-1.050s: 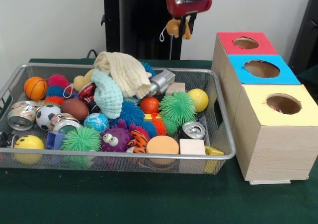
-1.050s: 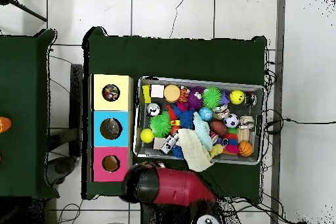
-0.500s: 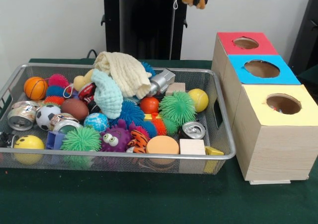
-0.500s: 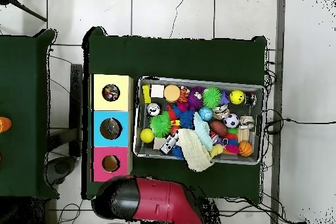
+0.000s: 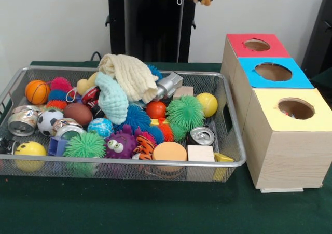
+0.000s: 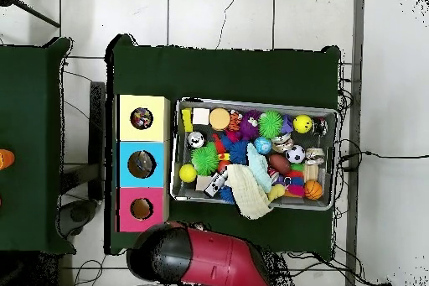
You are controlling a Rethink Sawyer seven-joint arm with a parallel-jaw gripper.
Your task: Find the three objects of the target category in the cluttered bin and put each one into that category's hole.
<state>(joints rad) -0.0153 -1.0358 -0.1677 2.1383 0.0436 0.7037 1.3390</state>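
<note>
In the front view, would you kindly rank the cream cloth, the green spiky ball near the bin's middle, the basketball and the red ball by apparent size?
1. cream cloth
2. green spiky ball
3. basketball
4. red ball

A robot lab: green-clothed table (image 6: 226, 73) on tiled floor (image 6: 218, 14), trailing cables (image 6: 377, 155).

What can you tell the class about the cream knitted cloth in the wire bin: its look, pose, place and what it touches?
The cream knitted cloth is soft, ribbed and crumpled, heaped on top of the toys near the back of the silver wire mesh bin, the highest thing in it. It drapes forward over a pale mint fuzzy cloth and rests against a silver toy at its side. In the overhead view it lies by the bin's rim, one corner over the edge.
</note>
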